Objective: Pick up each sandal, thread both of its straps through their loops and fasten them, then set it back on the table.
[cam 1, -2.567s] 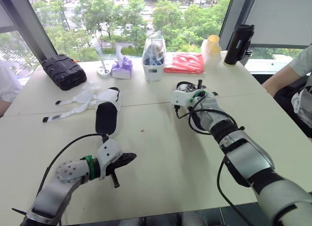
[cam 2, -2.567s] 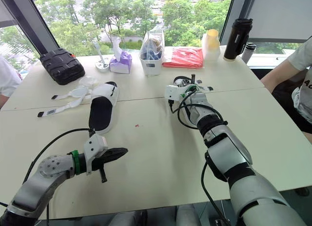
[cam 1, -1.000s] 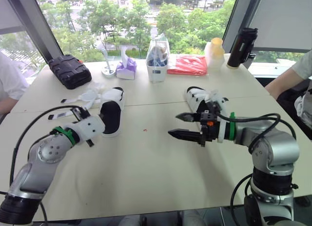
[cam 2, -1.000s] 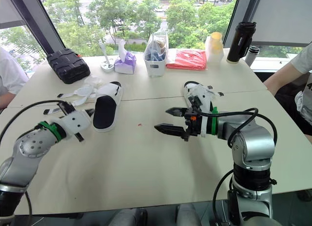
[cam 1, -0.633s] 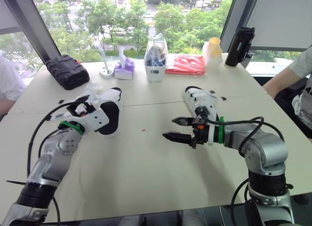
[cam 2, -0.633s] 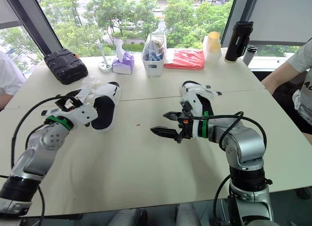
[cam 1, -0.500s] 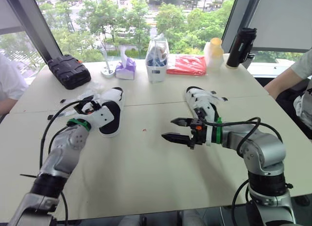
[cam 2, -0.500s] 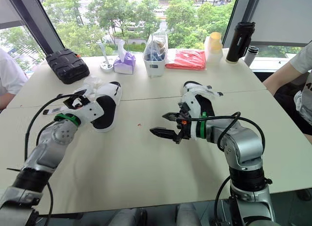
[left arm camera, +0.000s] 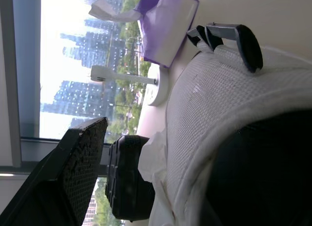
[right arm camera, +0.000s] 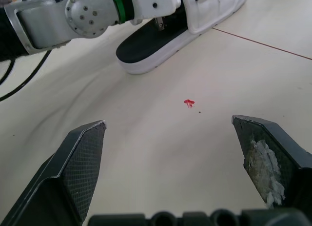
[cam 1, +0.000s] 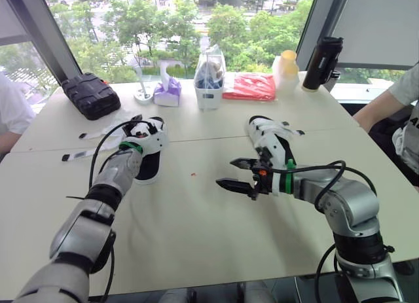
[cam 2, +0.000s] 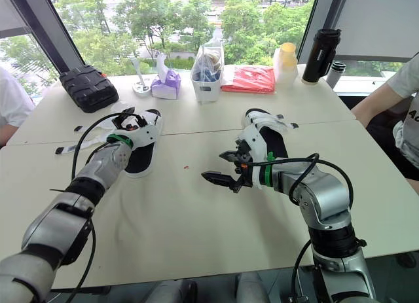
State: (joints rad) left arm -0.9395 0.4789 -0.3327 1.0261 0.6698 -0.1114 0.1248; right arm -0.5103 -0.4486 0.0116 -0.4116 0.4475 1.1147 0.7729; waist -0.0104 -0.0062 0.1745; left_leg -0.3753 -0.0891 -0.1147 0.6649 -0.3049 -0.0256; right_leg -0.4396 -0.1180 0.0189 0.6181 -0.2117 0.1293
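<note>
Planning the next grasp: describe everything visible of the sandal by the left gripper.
The sandal is white with a black footbed, its upper a white mesh-like fabric. It lies sole-down on the table, unfastened: loose white straps trail toward the robot's left. The left gripper is at its upper; contact is unclear.

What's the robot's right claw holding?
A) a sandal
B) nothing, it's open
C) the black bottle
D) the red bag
B: the right gripper is wide open above the table with nothing between its fingers, which point away from the sandal lying beside that arm.
</note>
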